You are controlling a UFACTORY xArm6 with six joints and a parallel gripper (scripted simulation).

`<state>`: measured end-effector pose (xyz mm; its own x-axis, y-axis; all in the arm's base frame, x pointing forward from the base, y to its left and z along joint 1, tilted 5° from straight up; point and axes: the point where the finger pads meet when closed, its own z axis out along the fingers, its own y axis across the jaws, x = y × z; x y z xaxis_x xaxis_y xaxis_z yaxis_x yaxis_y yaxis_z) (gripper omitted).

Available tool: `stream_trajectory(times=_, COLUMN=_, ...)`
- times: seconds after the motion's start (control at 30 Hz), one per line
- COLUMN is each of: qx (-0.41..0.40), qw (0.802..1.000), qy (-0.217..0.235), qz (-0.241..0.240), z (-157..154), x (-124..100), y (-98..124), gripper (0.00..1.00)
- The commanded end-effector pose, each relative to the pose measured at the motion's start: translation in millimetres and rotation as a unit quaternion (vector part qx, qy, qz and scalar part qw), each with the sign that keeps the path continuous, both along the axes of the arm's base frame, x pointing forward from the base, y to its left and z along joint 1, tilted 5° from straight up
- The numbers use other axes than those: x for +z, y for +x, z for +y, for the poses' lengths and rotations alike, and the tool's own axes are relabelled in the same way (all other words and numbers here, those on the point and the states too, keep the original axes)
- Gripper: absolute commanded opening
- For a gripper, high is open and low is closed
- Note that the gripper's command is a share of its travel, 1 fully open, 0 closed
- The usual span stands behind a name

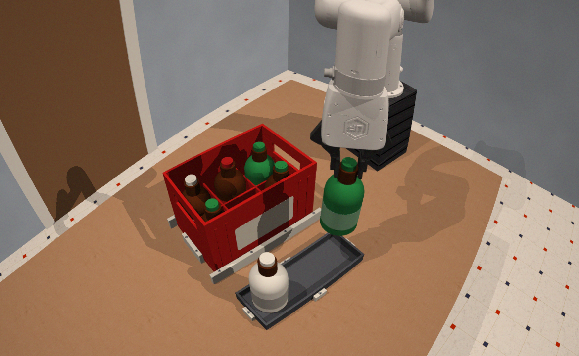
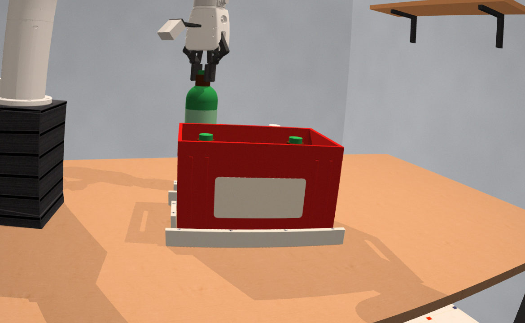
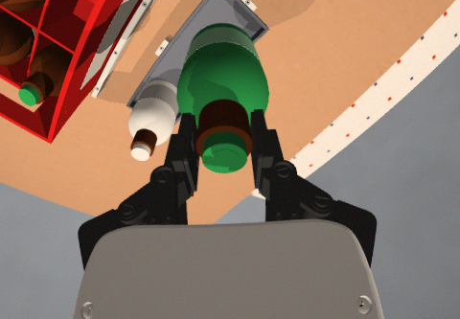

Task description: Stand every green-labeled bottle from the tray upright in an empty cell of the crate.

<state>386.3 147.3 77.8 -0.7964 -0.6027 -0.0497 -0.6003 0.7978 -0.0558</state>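
Observation:
My gripper [image 1: 348, 169] is shut on the neck of a green-labeled bottle [image 1: 342, 201] with a green cap. The bottle hangs upright in the air above the far end of the dark tray [image 1: 300, 276], right of the red crate [image 1: 240, 195]. In the wrist view the fingers clamp the brown neck of the bottle [image 3: 222, 77]. In the exterior view the bottle [image 2: 201, 105] is behind the crate [image 2: 256, 176], partly above its rim. Another green-labeled bottle [image 1: 259, 164] stands in a far cell of the crate. The near middle cell [image 1: 247, 195] looks empty.
A white-labeled bottle [image 1: 268, 283] stands upright at the near end of the tray. The crate holds several brown bottles with white, red and green caps. The arm's black base [image 1: 393, 128] stands behind the gripper. Pale rails [image 1: 260, 249] edge the crate.

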Motion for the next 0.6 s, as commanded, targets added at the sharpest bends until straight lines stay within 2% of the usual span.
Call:
stream_trajectory(times=0.0, qx=0.0, qw=1.0, qy=0.001, qz=-0.002, z=0.6, x=2.0, y=1.4, gripper=0.0)
stream_trajectory(times=0.57, qx=0.0, qw=1.0, qy=0.001, qz=-0.002, z=0.8, x=11.6, y=0.7, gripper=0.0)
